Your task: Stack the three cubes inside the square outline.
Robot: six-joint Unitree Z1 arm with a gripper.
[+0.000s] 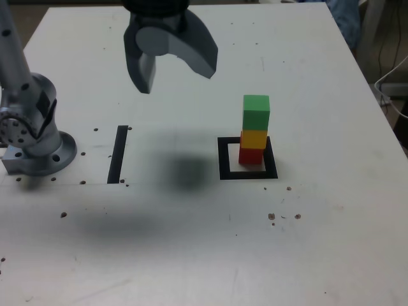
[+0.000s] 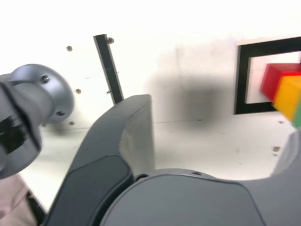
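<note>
In the exterior view the nearest part of the white table point(image 1: 191, 255) is bare apart from small screw holes and a soft shadow. Farther back stands the square outline point(image 1: 222, 159), a thick black frame with a white centre, and inside it the three cubes are stacked in one upright column: the red cube point(image 1: 251, 155) on the white centre, the yellow cube point(image 1: 254, 138) on it, and the green cube point(image 1: 256, 112) on top, set slightly askew but resting squarely enough. Off to the exterior view's left lies a straight black strip point(image 1: 118, 154), and beyond that the arm's metal base point(image 1: 35, 146). Highest is the gripper point(image 1: 175, 67), hanging well above the table with its two dark jaws spread wide and nothing between them. The relation that matters: the stack lies below the gripper and off to the exterior view's right, well apart, with clear air between them. The wrist view agrees, showing the column at the frame's edge beyond the open jaw. I judge the stacking done; any coming move should only keep clear of the tall, narrow column.
</note>
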